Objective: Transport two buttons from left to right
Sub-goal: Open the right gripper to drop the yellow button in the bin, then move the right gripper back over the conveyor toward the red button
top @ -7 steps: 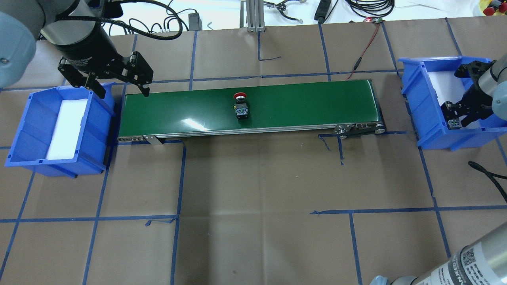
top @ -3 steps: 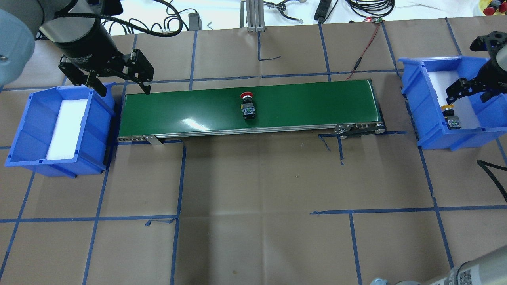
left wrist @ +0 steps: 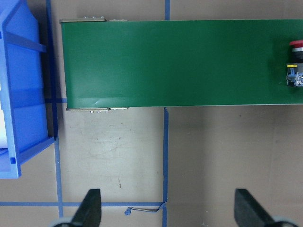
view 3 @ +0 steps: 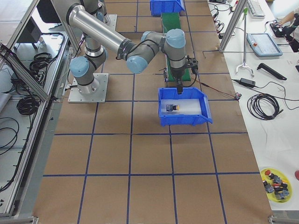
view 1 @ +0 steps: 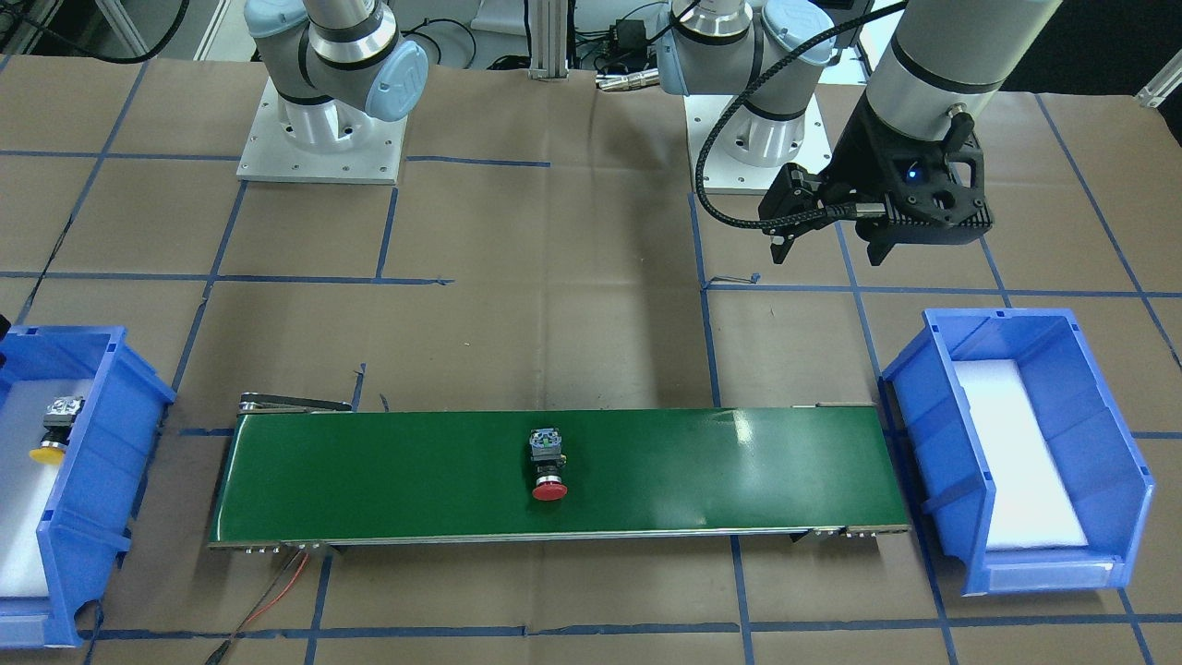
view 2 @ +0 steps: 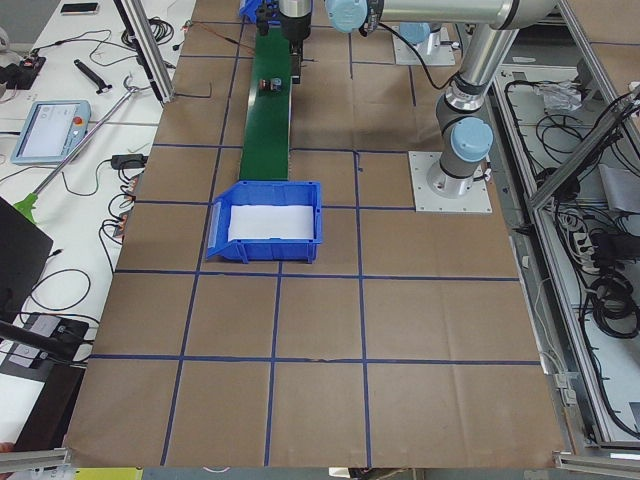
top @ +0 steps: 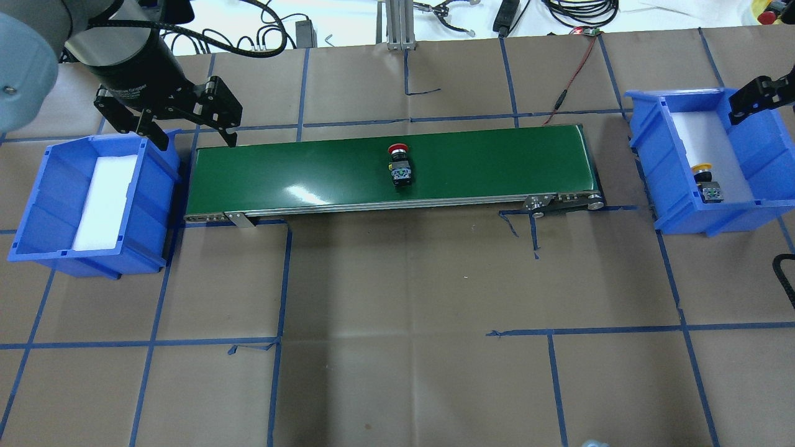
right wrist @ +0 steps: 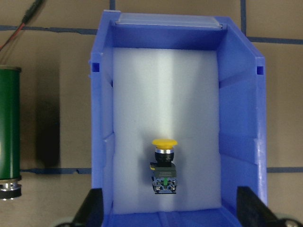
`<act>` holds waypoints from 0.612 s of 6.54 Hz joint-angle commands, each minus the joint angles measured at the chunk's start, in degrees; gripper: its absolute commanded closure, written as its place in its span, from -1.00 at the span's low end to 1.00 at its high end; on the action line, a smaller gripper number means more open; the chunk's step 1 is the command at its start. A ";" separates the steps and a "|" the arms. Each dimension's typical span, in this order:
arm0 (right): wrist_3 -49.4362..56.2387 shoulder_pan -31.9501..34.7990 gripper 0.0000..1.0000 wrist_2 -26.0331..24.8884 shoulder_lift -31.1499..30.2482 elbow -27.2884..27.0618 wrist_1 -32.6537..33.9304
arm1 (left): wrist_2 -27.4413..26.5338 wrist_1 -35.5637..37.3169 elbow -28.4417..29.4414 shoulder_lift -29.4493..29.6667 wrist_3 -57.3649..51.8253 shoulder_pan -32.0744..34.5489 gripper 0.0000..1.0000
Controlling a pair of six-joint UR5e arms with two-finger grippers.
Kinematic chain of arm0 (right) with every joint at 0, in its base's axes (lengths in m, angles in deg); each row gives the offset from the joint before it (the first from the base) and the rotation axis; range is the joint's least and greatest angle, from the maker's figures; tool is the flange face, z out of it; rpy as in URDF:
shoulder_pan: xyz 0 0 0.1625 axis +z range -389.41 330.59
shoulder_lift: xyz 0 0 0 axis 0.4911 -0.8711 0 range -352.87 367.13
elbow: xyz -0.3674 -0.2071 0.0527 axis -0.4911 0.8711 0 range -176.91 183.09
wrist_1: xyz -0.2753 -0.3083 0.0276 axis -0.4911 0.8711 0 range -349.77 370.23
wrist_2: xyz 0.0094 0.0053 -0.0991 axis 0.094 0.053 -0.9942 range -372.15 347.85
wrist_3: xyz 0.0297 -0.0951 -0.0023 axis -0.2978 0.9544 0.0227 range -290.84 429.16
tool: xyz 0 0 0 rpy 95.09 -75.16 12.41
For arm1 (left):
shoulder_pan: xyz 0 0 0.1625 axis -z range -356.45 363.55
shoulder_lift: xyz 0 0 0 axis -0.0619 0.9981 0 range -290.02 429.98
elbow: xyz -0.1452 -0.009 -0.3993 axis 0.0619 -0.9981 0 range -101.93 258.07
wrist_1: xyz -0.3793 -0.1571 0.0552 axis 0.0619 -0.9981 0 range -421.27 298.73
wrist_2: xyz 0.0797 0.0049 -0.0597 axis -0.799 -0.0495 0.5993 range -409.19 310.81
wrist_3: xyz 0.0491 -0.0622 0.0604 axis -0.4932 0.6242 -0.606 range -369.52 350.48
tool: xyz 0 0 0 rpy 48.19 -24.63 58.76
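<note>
The red-capped button [top: 400, 164] lies on the green conveyor belt [top: 298, 167] just right of its middle; it also shows at the left wrist view's right edge [left wrist: 295, 64]. On white foam in the right blue bin [top: 652, 161] lies the yellow-capped button [top: 708, 183], cap toward the far side [right wrist: 164, 165]. My right gripper [right wrist: 170, 210] hangs open and empty above that bin, and only partly shows at the overhead view's right edge [top: 759, 96]. My left gripper [top: 195, 139] is open and empty above the belt's left end, beside the left blue bin [top: 37, 192].
The left bin holds only a white foam pad [top: 102, 202]. A red wire [top: 571, 81] runs from the belt's far right end to cables at the table's back edge. An aluminium post [top: 397, 25] stands at the back middle. Blue tape lines grid the brown table.
The red button has travelled right along the belt. My right gripper has let go of the yellow button in the right bin and lifted up and away. The left gripper has hardly moved.
</note>
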 commanded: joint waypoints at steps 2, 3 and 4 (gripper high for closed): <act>-16.19 13.41 -0.99 1.03 0.68 6.78 -12.75 | -0.02 0.02 -0.51 -0.81 -0.15 0.00 -1.00; -23.84 16.94 -0.99 1.29 0.60 8.47 -18.48 | -0.02 0.02 -0.61 -0.73 -0.15 -0.09 -1.00; -27.83 20.45 -0.99 0.69 0.77 8.22 -18.89 | -0.02 0.02 -0.61 -0.73 -0.06 -0.09 -1.00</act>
